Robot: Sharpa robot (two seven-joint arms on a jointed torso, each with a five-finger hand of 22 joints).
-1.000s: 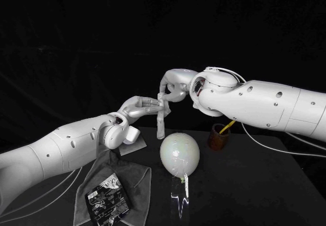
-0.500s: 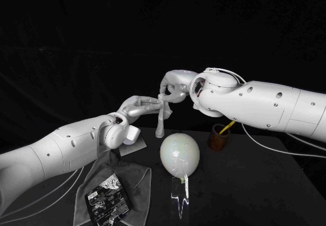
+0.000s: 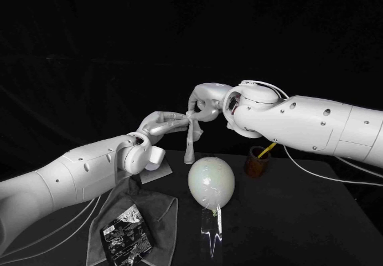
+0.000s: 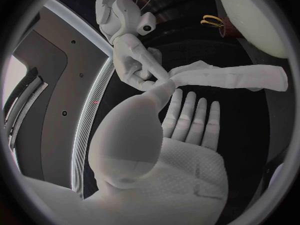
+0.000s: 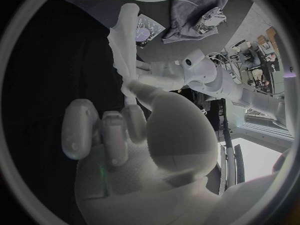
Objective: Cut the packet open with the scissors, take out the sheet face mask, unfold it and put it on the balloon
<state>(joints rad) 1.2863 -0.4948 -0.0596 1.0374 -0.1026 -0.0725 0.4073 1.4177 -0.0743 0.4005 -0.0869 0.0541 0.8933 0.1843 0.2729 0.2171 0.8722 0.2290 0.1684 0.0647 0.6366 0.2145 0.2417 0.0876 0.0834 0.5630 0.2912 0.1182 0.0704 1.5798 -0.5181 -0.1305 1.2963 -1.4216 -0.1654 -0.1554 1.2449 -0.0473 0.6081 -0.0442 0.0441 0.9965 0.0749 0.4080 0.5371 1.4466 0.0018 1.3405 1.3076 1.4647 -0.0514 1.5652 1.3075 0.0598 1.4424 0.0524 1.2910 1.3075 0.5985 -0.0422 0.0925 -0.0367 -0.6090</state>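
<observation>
Left hand (image 3: 162, 124) is part open and right hand (image 3: 204, 104) pinches the top of the hanging sheet face mask (image 3: 190, 145) between thumb and fingers, above the balloon (image 3: 210, 182).

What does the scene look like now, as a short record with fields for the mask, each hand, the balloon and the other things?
sheet face mask: folded, hangs down as a narrow strip
left hand: part open at its top end
right hand: pinches the same end
balloon: lies on the table, uncovered
packet: lies on the grey cloth
scissors: stand in the brown cup
</observation>
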